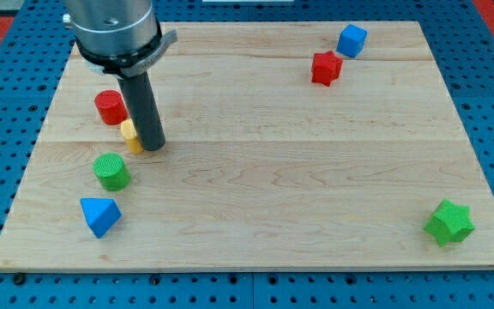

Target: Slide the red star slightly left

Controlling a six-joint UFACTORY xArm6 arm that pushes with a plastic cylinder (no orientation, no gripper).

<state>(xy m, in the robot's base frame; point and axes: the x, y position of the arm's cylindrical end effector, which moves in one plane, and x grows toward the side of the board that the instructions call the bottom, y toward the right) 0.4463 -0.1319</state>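
**Seven blocks, one long crossing: where sliding the red star could slip**

Starting widest: pale wooden bench (256,180), with blocks only round its edges. Next, the dark rod (144,103) at the view's left, ending in my tip (153,148), planted touching or just beside a half-hidden yellow block (129,135). No fingers fitted, so nothing to report as wide, narrow or holding.

Then the blocks:

- Well apart at the view's bottom right, a green star (449,222); no likely trouble there.
- Crowded round my tip: red cylinder (110,106), green cylinder (111,171), blue wedge-like block (100,215). Likely to drag the yellow block along if leaving carelessly.
- Far off at the view's top right, the red star (325,68), with a blue cube (352,39) just beside its upper right.

Main hazard, as a judgement: must reach the star's right side, close under that cube. Could clip the cube, strike the star off-centre and spin it, or shove it too far.
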